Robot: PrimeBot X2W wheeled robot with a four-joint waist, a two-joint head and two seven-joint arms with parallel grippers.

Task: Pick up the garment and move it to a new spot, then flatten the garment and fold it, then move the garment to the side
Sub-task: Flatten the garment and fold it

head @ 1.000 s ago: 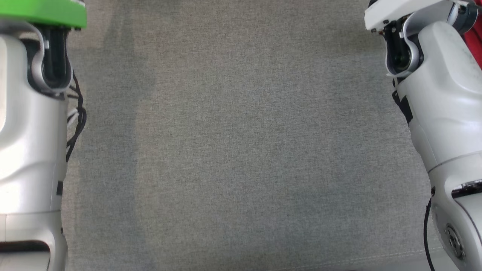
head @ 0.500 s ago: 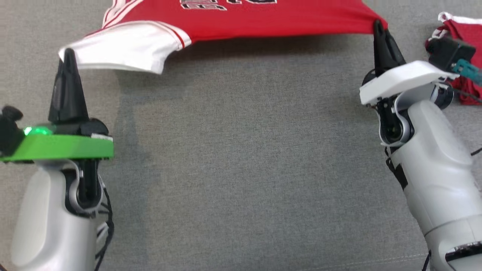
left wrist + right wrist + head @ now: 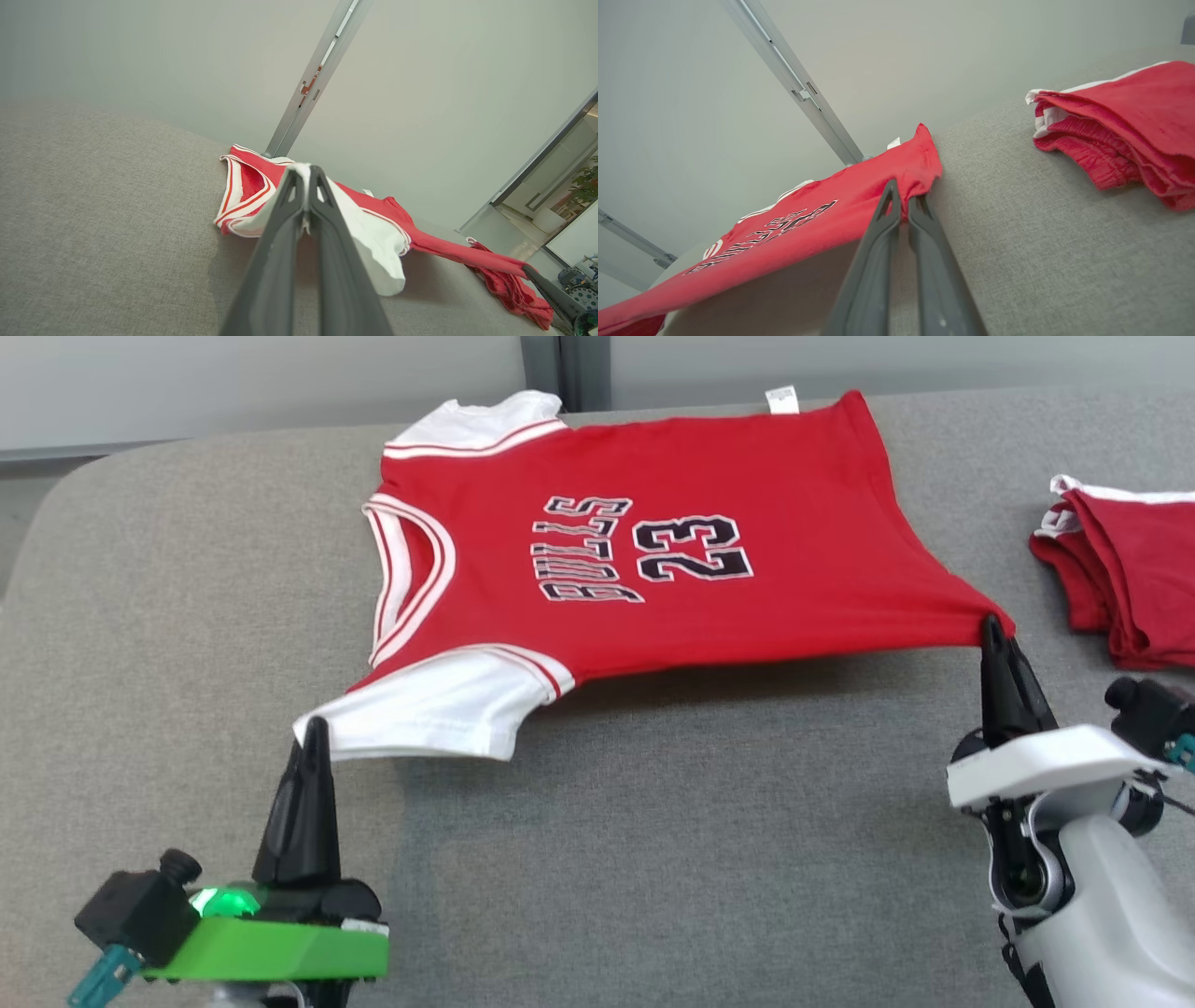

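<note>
The garment (image 3: 653, 560) is a red jersey with white sleeves and black lettering, spread across the grey cushion with its near edge lifted. My left gripper (image 3: 316, 728) is shut on the white sleeve's corner (image 3: 306, 170) at the lower left. My right gripper (image 3: 991, 625) is shut on the red hem corner (image 3: 906, 196) at the right. The cloth hangs stretched between the two grippers, and its far edge rests on the cushion by the wall.
A folded red and white pile (image 3: 1120, 579) of cloth lies at the right edge, close to my right gripper, seen again as a pile (image 3: 1115, 135) in the right wrist view. The grey cushion (image 3: 653, 859) spreads bare in front. A pale wall (image 3: 280, 383) stands behind.
The head camera has tilted up, so the whole garment and the wall have come into view. Both grippers stay shut on the garment's corners.
</note>
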